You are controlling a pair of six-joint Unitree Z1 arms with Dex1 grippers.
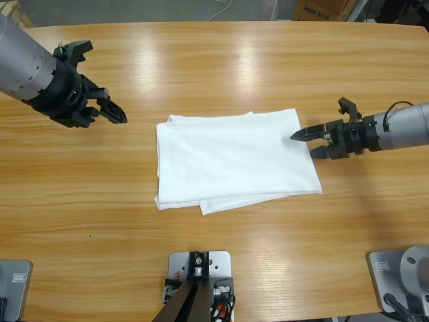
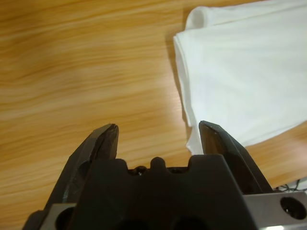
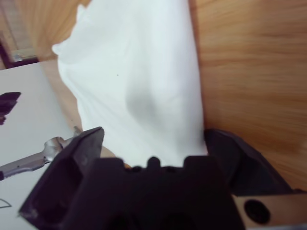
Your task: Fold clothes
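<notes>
The folded white T-shirt [image 1: 234,159] looks light, soft and limp; take its right edge. Right end effector [image 1: 310,143] gapes beside it, left end effector [image 1: 115,111] wide, apart.

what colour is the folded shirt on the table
Plain white, no pattern visible on the T-shirt; the high view shows it best.

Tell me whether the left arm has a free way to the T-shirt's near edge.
Probably yes. The left claw hangs open over bare table, apart from the folded T-shirt, with nothing lying between them. The right claw sits at the opposite edge, out of the way.
</notes>
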